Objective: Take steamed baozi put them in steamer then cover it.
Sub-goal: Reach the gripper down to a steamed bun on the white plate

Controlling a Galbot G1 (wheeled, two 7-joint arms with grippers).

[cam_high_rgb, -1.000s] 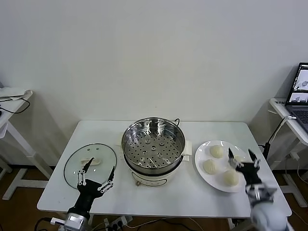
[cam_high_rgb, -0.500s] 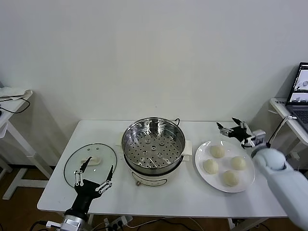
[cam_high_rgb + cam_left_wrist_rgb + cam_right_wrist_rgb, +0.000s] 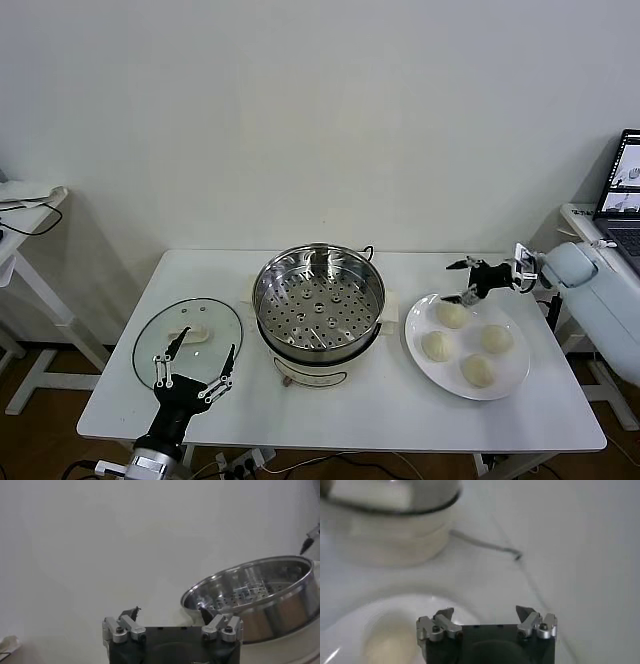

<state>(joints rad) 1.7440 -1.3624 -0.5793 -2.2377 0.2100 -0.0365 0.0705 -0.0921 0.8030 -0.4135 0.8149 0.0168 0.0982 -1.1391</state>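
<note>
With its jaws wide, the right gripper (image 3: pixel 468 281) hovers over the nearest bun (image 3: pixel 451 314), likely lining up a grab; the left gripper (image 3: pixel 194 364) waits open.

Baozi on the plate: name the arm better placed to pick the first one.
Right. The right gripper hangs open just behind the baozi on the plate; the left gripper sits open by the cover, across the steamer.

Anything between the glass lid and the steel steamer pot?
No: head view shows bare white table between the round clear glass lid and the shiny stainless-steel steamer pot.
</note>
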